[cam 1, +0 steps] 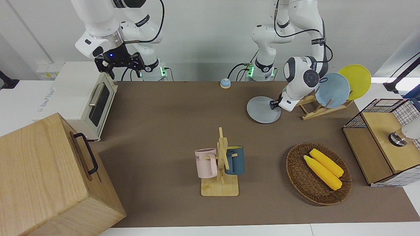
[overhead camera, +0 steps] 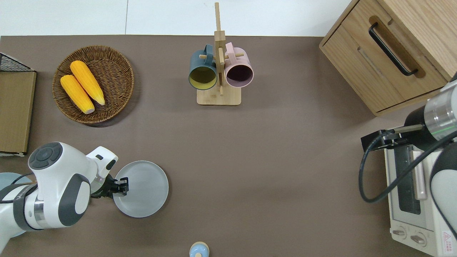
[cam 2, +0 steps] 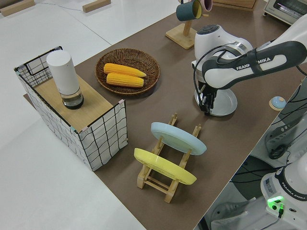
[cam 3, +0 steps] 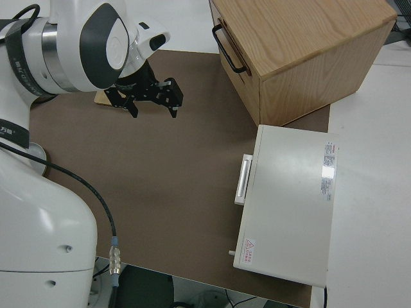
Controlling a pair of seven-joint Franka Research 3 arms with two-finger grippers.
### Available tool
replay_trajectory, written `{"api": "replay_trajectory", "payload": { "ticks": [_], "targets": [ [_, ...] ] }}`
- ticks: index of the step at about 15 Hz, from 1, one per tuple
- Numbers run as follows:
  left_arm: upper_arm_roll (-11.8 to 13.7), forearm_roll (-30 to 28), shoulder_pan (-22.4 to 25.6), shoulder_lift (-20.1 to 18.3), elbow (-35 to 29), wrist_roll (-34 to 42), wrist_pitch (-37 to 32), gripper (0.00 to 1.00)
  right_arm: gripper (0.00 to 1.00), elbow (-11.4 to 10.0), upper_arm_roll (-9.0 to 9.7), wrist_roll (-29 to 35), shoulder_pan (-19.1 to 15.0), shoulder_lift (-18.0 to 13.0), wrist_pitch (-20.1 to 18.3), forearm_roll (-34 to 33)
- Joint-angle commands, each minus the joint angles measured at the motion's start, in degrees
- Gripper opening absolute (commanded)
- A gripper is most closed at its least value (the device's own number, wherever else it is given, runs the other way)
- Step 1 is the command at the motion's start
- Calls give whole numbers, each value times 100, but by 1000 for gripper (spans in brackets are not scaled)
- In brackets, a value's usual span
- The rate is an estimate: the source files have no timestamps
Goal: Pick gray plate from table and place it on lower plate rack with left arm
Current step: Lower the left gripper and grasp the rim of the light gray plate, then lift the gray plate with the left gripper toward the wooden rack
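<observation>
The gray plate point(cam 1: 262, 110) point(overhead camera: 142, 189) point(cam 2: 226, 101) lies flat on the brown table point(cam 1: 170, 114), beside the lower plate rack point(cam 1: 320, 109) point(cam 2: 158, 183). The rack holds a blue plate point(cam 1: 332, 90) and a yellow plate point(cam 1: 356, 80) on edge. My left gripper point(cam 1: 273, 104) point(overhead camera: 121, 185) point(cam 2: 207, 103) is low at the plate's rim, on the side toward the rack. I cannot tell whether it grips the rim. The right arm is parked, its gripper point(cam 1: 119, 64) point(cam 3: 153, 102) open and empty.
A mug stand point(cam 1: 221, 164) with a pink and a blue mug stands mid-table. A wicker basket point(cam 1: 297, 177) with two corn cobs and a wire shelf box point(cam 1: 382, 141) are toward the left arm's end. A toaster oven point(cam 1: 82, 98), a wooden cabinet point(cam 1: 49, 177), and a small bell point(cam 1: 225, 83) are also here.
</observation>
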Motion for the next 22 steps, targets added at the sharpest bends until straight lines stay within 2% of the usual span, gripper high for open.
{"api": "replay_trajectory", "payload": {
  "ticks": [1, 2, 3, 10, 19, 22],
  "targets": [
    [15, -70, -1, 79, -29, -51, 209, 124, 983, 55, 134, 73, -147, -14, -83, -38],
    [15, -70, 8, 79, -29, -43, 209, 32, 983, 55, 134, 73, -147, -14, -83, -47],
    [15, -61, 8, 79, -20, -42, 209, 0, 983, 55, 134, 73, -147, -14, -83, -38],
    [33, -52, 17, -26, 322, -25, -124, 0, 983, 55, 134, 73, -147, -14, -83, -38],
    [138, 18, 166, -210, 1806, -129, -1758, 0, 983, 55, 134, 73, -147, -14, -83, -38],
    [156, 552, 175, -228, 2193, -376, -2206, 0, 983, 55, 134, 73, -147, -14, -83, -38]
  ]
}}
